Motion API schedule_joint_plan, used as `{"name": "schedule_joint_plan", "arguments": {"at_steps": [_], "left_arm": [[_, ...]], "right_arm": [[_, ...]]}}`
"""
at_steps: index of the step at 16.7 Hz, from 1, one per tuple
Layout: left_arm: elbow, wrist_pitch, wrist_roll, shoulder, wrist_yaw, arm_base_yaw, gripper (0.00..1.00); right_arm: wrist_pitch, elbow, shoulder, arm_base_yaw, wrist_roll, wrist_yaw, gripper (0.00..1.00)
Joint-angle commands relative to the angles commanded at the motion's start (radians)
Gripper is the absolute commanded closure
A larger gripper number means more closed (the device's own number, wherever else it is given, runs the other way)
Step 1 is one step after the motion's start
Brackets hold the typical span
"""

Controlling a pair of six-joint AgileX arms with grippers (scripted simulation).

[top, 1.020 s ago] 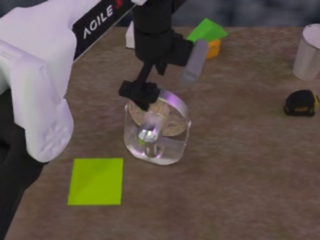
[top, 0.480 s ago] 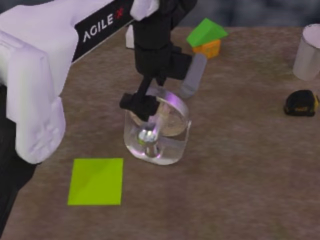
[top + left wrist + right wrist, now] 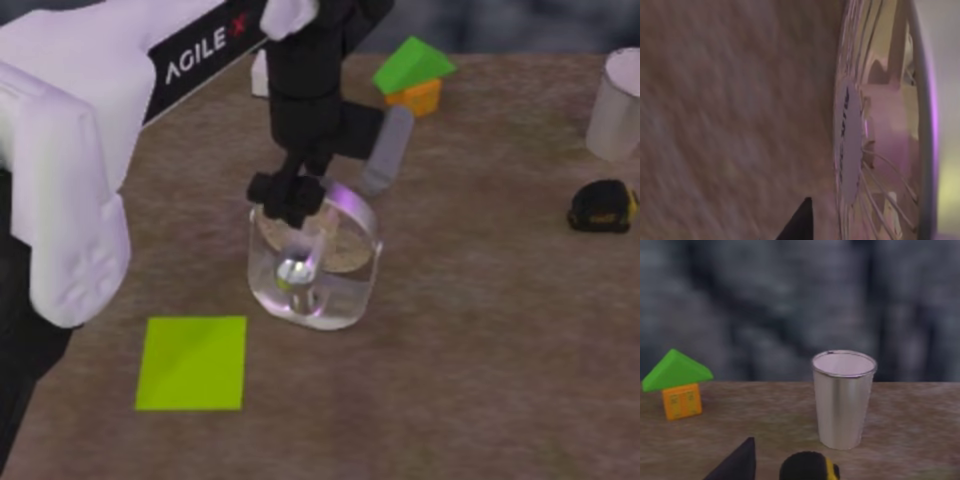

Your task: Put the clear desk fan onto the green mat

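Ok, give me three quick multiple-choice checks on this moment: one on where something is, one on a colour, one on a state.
1. Where is the green mat relative to the clear desk fan in the top view?
A. Lower left of it
B. Directly under it
C. Far right of it

2. What colour is the roof of the house-shaped block?
A. Purple
B. Green
C. Black

3. Where does the fan stand now?
A. On the mat
B. On the bare table
C. Inside the cup

Answers:
1 A, the mat lies apart from the fan, toward the table's front left.
2 B, a green roof sits on an orange body.
3 B, the fan rests on brown tabletop, with the left gripper at its upper rim.
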Motion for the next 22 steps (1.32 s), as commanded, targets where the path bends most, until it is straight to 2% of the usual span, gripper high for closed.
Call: {"name": "schedule_joint_plan", "arguments": {"at_steps": [6, 17, 22], "left_arm": [[0.000, 0.000, 0.000, 0.000, 0.000, 0.000, 0.98], [0.016, -0.016, 0.000, 0.008, 0.000, 0.004, 1.00], [0.235, -0.163, 0.001, 0.071, 0.001, 0.013, 1.00]], "right_arm": [[0.000, 0.000, 0.000, 0.000, 0.000, 0.000, 0.00], [0.000, 0.000, 0.000, 0.000, 0.000, 0.000, 0.00], [0.000, 0.000, 0.000, 0.000, 0.000, 0.000, 0.00]]}}
